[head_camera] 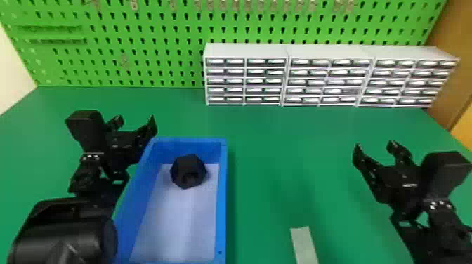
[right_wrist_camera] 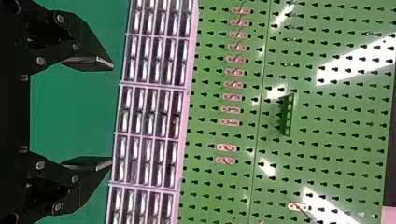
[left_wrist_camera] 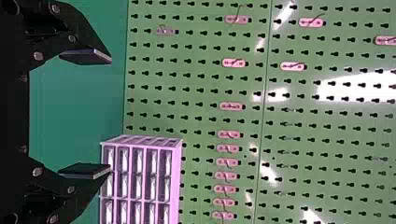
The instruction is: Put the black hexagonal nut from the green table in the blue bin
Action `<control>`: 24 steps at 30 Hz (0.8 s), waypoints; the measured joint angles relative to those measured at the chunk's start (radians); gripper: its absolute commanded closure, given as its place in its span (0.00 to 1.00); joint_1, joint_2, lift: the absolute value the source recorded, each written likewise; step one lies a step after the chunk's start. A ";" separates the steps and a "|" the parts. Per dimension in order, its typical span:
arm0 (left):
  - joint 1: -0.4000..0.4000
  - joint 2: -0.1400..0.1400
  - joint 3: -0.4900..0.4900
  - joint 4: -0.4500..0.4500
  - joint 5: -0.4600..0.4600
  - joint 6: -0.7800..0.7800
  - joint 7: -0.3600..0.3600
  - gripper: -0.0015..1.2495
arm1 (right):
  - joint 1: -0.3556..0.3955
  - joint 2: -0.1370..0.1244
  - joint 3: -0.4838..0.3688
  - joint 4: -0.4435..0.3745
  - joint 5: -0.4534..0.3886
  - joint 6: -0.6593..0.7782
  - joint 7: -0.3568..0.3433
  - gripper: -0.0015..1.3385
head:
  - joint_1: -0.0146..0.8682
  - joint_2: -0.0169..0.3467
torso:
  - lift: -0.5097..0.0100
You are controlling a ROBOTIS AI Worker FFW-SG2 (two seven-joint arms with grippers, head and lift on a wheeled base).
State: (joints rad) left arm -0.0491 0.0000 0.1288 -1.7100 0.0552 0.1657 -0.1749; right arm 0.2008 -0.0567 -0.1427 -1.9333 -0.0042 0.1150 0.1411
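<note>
Nut (head_camera: pixel 188 171) in bin (head_camera: pixel 222 196), right/near of L grpr (head_camera: pixel 136 119); R grpr (head_camera: pixel 374 144) farther. Both jaws apart, prob done.

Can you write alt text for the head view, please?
A black nut lies in a blue bin on a green table, with the robot's open left gripper near the bin and its open right gripper farther right. Behind: small drawers and a pegboard.

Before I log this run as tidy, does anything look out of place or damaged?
Nothing looks damaged or spilled: the black nut lies inside the blue bin. Only a pale strip, slightly aslant on the green table to the bin's right, seems odd; its purpose is unclear.
</note>
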 measured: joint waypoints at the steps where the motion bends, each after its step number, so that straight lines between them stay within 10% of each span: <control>1: 0.000 0.000 0.000 0.000 0.000 0.000 0.000 0.35 | 0.000 0.000 0.000 0.000 -0.001 0.000 0.000 0.40 | 0.79 0.19 | 0.79; 24: -0.002 0.000 0.000 0.001 0.000 0.000 0.000 0.35 | -0.001 0.003 -0.001 0.004 -0.005 0.000 0.000 0.40 | 0.79 0.19 | 0.79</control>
State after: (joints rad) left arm -0.0506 0.0000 0.1291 -1.7095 0.0552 0.1657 -0.1749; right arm 0.1995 -0.0538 -0.1440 -1.9297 -0.0093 0.1150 0.1411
